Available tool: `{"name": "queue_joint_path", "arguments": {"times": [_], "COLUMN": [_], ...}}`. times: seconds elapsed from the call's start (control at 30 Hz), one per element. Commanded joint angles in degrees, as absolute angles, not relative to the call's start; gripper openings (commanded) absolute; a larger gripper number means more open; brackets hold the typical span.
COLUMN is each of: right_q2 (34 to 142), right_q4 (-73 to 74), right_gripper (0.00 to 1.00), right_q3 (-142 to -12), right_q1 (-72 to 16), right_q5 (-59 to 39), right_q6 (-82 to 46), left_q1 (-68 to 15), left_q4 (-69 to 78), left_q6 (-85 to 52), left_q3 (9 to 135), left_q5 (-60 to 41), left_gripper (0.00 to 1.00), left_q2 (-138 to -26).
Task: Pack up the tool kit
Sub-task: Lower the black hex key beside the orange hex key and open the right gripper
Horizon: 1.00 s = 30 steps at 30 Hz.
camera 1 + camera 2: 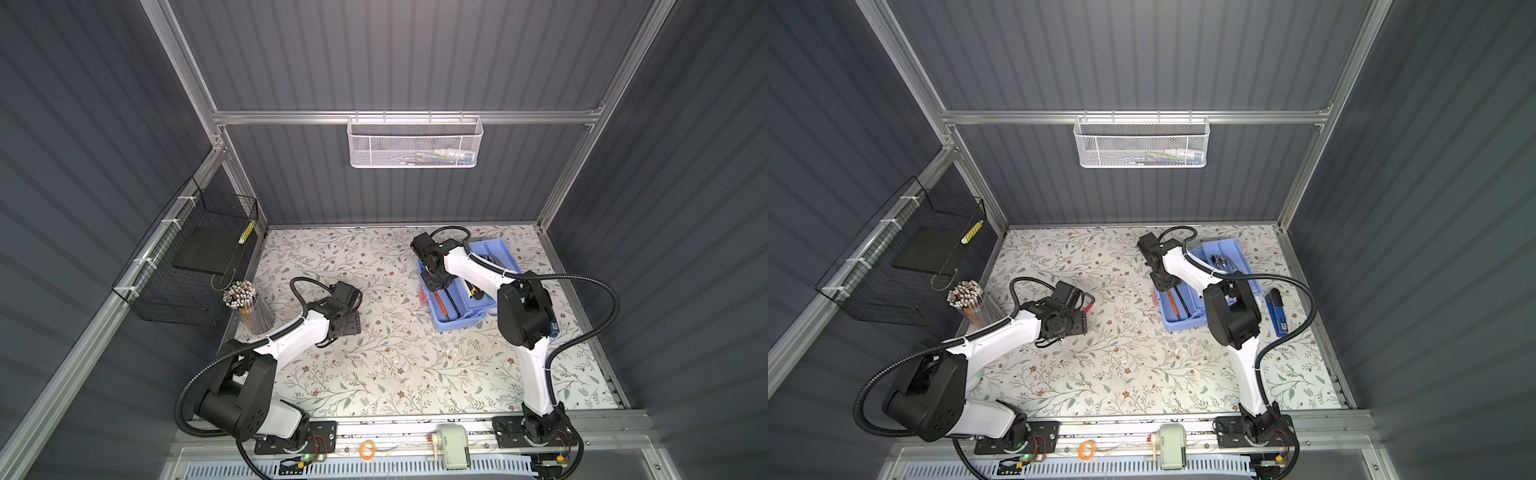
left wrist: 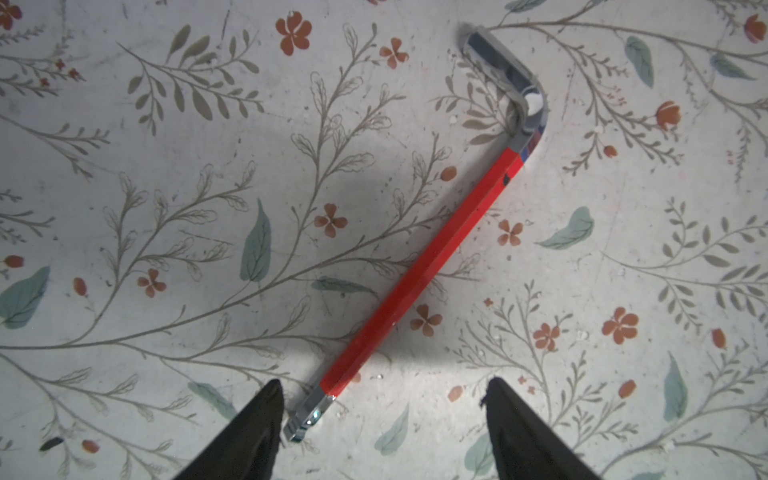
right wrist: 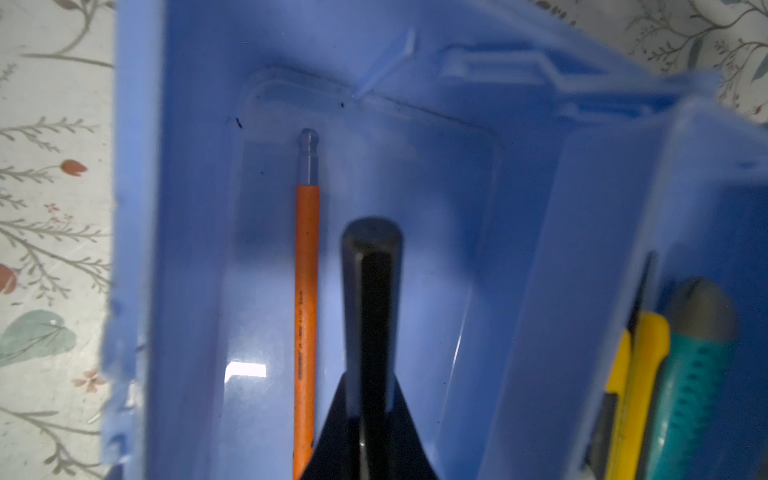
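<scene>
The blue box [image 1: 457,325] sits open on the far right part of the bench [image 1: 374,374]. The right end effector [image 3: 371,388] is over the left part of the box. It is pressed together and pinches a black hex key [image 3: 371,291]. The black key points into the big space of the box. An orange hex key [image 3: 306,291] lies flat on the bottom of that space, just beside the black one. Next to that space is a tray [image 3: 582,249]. A yellow knife [image 3: 640,374] and a teal knife [image 3: 694,374] lie in it side by side. A far tray [image 1: 1241,259] sits at the far end of the box, with small metal tools in it.

The left end effector [image 2: 384,384] is over the left middle of the bench, well apart from the box. Its fingers [image 2: 257,428] are spread wide and hold nothing. A red hex key [image 2: 419,274] lies flat on the bench. Its shiny straight end lies between the fingers, just beside one of them. I cannot tell if they touch. Its bent end points away from the end effector.
</scene>
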<state>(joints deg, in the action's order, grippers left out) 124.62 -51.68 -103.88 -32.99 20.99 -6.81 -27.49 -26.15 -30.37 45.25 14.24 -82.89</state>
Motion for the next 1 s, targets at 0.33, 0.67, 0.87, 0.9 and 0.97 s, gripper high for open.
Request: {"name": "queue_joint_path", "arguments": {"times": [0.33, 0.67, 0.87, 0.9, 0.97], "right_q2": [124.9, 123.9, 121.8, 121.4, 120.2], "right_q4": [-52.3, -52.4, -52.6, -52.5, -52.3], "right_gripper": [0.14, 0.28, 0.34, 0.36, 0.38], "right_q3": [-103.1, -102.5, -102.5, -102.3, -102.1], "right_q1": [-33.7, -33.6, -33.6, -33.6, -33.6], "right_q5": [20.0, 18.8, 16.9, 16.6, 15.9], "right_q6": [-8.7, -9.4, -10.3, -10.6, -10.9], "left_q1": [-26.5, -26.4, -26.4, -26.3, -26.3], "left_q4": [-24.3, -25.1, -25.8, -26.0, -26.2], "left_q6": [-28.4, -28.4, -28.3, -28.3, -28.2], "left_q3": [45.1, 45.9, 46.4, 46.4, 46.6], "left_q5": [12.6, 13.6, 14.2, 14.4, 14.7], "left_gripper": [0.71, 0.71, 0.72, 0.72, 0.72], "left_q2": [-86.9, -85.4, -85.3, -85.3, -85.5]}}
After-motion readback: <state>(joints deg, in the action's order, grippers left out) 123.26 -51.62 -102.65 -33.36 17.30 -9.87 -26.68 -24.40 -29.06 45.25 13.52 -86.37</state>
